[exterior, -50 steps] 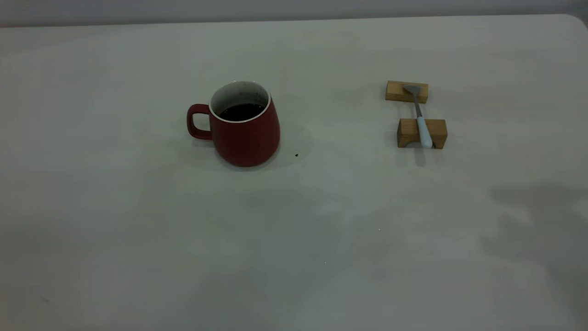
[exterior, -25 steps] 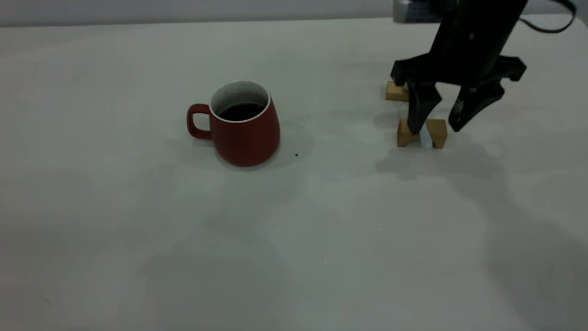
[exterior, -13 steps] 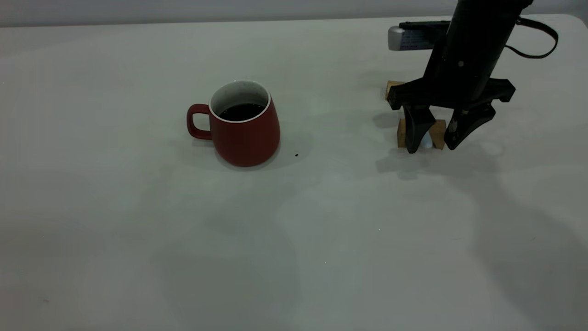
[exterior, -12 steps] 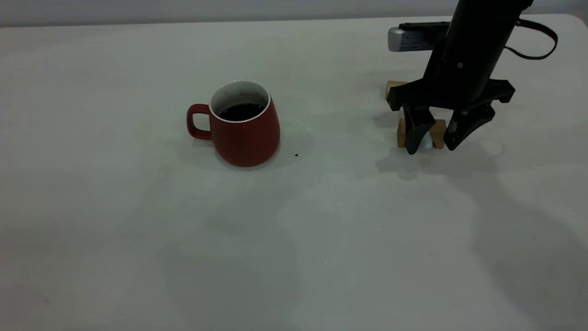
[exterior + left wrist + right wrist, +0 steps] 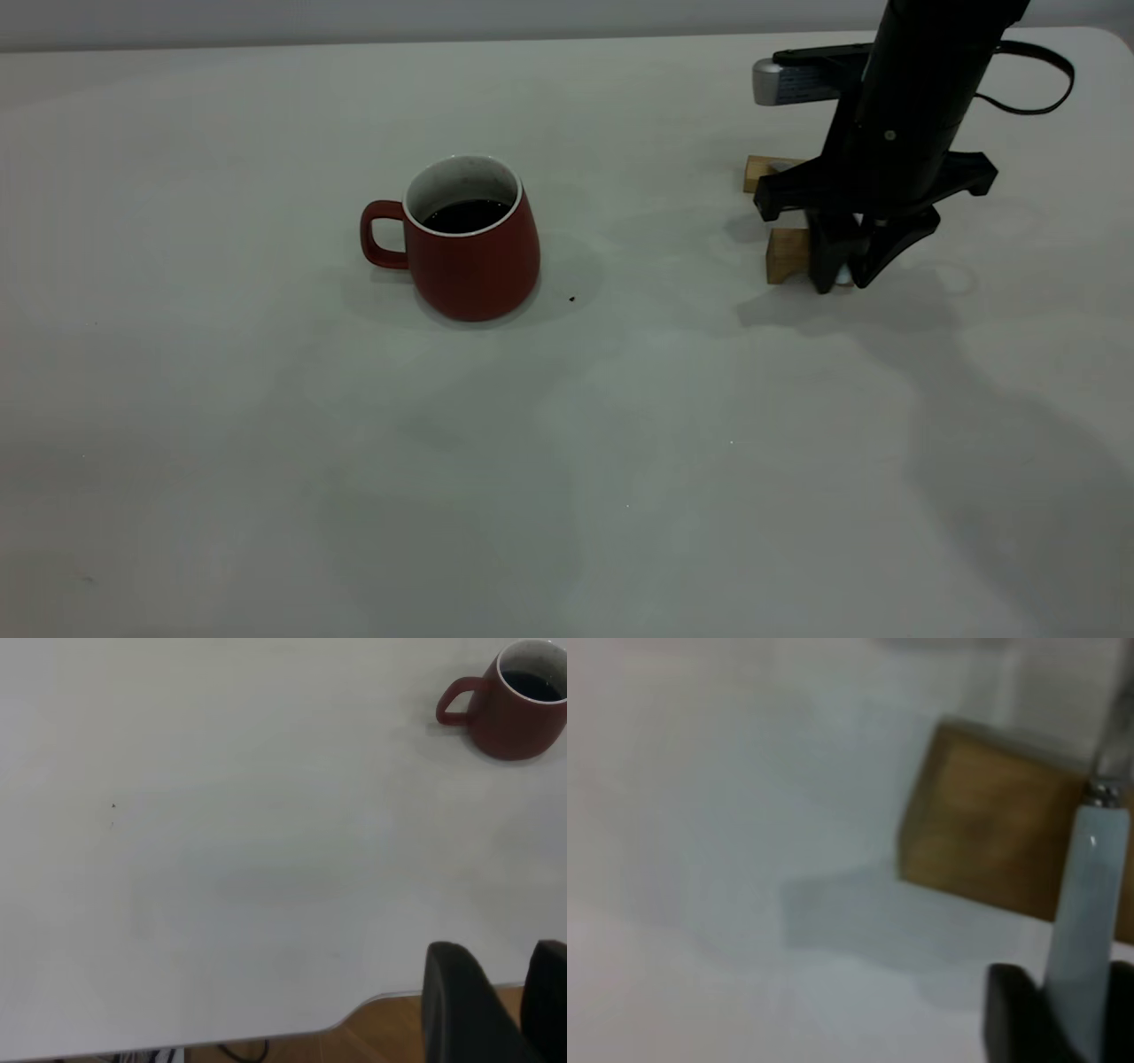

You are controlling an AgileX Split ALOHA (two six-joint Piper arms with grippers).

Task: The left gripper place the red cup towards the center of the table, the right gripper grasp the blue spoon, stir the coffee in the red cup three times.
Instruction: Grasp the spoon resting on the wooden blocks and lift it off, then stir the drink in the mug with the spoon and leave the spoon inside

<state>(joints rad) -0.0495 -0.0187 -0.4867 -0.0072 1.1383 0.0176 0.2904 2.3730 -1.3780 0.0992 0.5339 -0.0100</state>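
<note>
Black right tool (image 5: pixel 843 282), frame right, clamps the blue spoon (image 5: pixel 1085 930) handle above a wooden block (image 5: pixel 788 254); red cup (image 5: pixel 469 237) centre-left.

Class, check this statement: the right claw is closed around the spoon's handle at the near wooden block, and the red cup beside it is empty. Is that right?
One detail is wrong: the red cup is not empty. The exterior view shows dark coffee inside it. The rest holds: the right claw is closed on the blue spoon handle at the near wooden block.
</note>
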